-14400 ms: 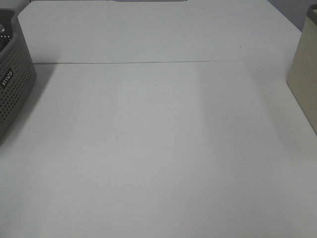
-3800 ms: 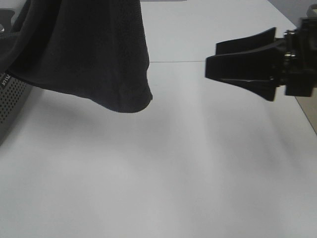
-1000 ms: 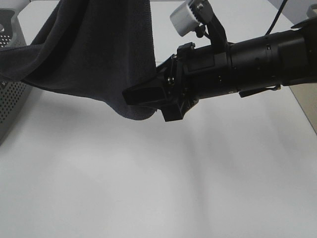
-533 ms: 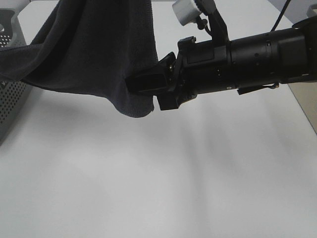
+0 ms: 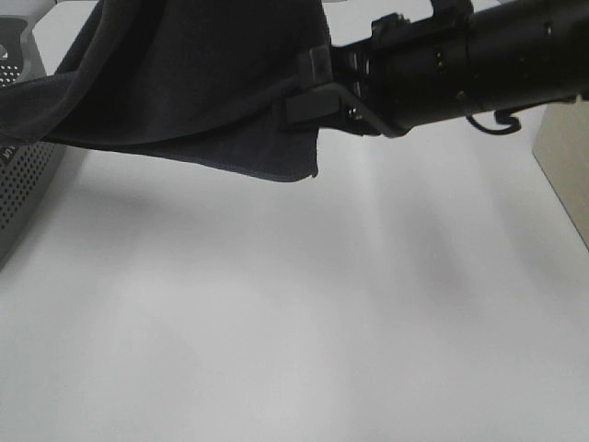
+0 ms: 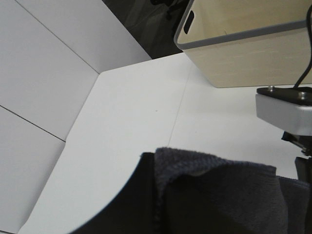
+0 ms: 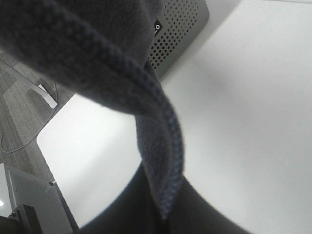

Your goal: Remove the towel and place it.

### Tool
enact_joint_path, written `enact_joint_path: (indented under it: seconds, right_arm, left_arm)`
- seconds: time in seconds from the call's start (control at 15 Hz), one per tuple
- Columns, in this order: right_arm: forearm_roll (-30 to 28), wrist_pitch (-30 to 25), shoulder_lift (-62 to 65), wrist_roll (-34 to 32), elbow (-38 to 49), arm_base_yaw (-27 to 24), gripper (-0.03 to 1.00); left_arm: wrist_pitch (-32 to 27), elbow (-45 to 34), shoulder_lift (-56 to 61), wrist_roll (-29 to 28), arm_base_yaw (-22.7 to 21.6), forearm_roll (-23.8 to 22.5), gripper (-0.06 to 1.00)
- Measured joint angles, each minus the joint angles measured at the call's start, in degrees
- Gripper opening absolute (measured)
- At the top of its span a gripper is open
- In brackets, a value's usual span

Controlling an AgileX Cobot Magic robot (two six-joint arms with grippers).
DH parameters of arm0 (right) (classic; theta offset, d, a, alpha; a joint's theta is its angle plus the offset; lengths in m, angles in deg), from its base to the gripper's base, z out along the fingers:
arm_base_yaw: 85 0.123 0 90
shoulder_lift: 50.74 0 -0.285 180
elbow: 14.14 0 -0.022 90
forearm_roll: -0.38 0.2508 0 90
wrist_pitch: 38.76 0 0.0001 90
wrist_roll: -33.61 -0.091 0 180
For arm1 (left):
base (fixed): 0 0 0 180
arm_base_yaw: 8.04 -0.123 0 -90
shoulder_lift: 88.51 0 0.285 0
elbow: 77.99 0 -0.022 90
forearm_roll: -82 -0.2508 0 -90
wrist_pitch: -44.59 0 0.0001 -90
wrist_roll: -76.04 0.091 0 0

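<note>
The towel [image 5: 193, 83], dark and almost black, hangs above the table from the top of the exterior high view, and its left part reaches over the grey basket [image 5: 23, 189]. My right gripper [image 5: 302, 106] reaches in from the right and is shut on the towel's lower right edge. In the right wrist view the hem [image 7: 165, 141] runs down into the shut gripper [image 7: 163, 207]. My left gripper [image 6: 157, 214] is above the exterior high view's frame. Its wrist view shows it shut on a bunched fold of the towel [image 6: 219, 195].
The grey perforated basket stands at the table's left edge, also seen as the grey basket [image 7: 180, 29] in the right wrist view. A beige box [image 5: 563, 175] stands at the right edge, shown as the beige box [image 6: 243, 44] in the left wrist view. The white table [image 5: 294, 313] lies below.
My right gripper has shut on the towel's lower edge and risen up and to the right with it. The hanging corner is now pulled higher and wider.
</note>
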Motion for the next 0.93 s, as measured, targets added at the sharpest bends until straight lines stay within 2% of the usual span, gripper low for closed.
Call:
enact_joint_path:
  seconds: [0.2,0.33,0.4,0.47,0.6,0.73,0.8,0.87,0.93]
  right_arm:
    - [-32.0,-2.8,1.5,-30.7,-10.2,0.0,0.01]
    - [-54.3,-9.2,1.4,-49.1,-18.7,0.0,0.01]
    - [-63.0,-13.1,1.0,-56.1,-22.9,0.0,0.01]
    - [-70.8,-16.5,0.2,-60.3,-27.5,0.0,0.01]
    - [-79.4,-22.7,-2.2,-64.0,-35.1,0.0,0.01]
    - [-85.1,-24.3,-4.7,-64.3,-42.9,0.0,0.01]
    - [-86.1,-24.3,-5.1,-64.3,-44.3,0.0,0.01]
    - [-92.2,-24.3,-6.5,-63.3,-50.9,0.0,0.01]
    - [-95.6,-24.3,-7.2,-61.7,-53.3,0.0,0.01]
  left_arm:
    - [3.3,0.0,-0.7,0.0,0.0,0.0,0.00]
    - [5.1,0.0,-1.5,0.0,0.0,0.0,0.00]
    - [6.7,0.0,-2.0,0.0,0.0,0.0,0.00]
    - [8.6,0.0,-2.3,0.0,0.0,0.0,0.00]
    - [12.0,0.0,-2.6,0.0,0.0,-0.1,0.00]
    - [15.9,0.0,-2.9,0.0,0.0,-0.4,0.00]
    - [16.8,0.0,-3.1,0.0,0.0,-0.9,0.00]
    - [22.1,0.0,-4.2,0.0,-0.7,-3.6,0.00]
    - [25.4,0.0,-5.0,0.0,-1.8,-4.2,0.00]
